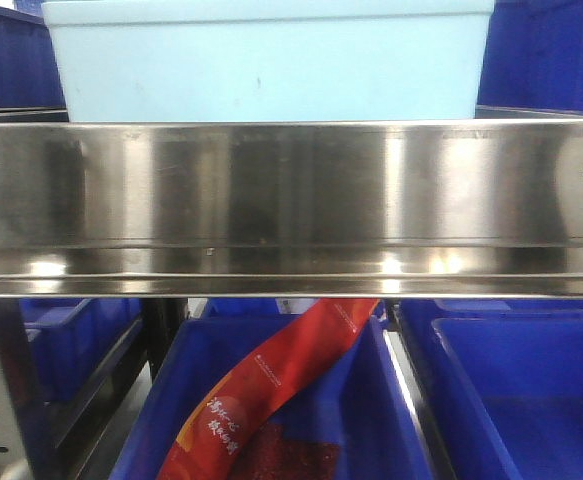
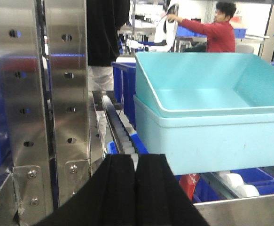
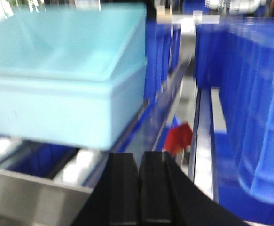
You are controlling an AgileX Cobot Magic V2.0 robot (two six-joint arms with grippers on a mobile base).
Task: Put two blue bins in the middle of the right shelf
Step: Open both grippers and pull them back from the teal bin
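Already nested, the two blue bins (image 2: 207,117) sit on the roller track (image 2: 122,134) of the steel shelf tier, behind its wide front rail (image 1: 291,200); the upper tub rides tilted inside the lower one, not fully seated. Both grippers hang back from the stack, touching nothing: left gripper (image 2: 136,188) and right gripper (image 3: 139,193) each with fingers pressed together, empty.

Risks, as judged:
- The rollers let the stack creep; a nudge could skew it on the track.
- The tilted upper tub could shift or pop loose if bumped.
- The stack stands near the perforated uprights (image 2: 43,94) on one side and dark blue crates (image 3: 249,108) on the other.

Around: a red packet (image 1: 271,400) lies in a lower crate (image 1: 271,420); a person in red (image 2: 216,30) works far behind.
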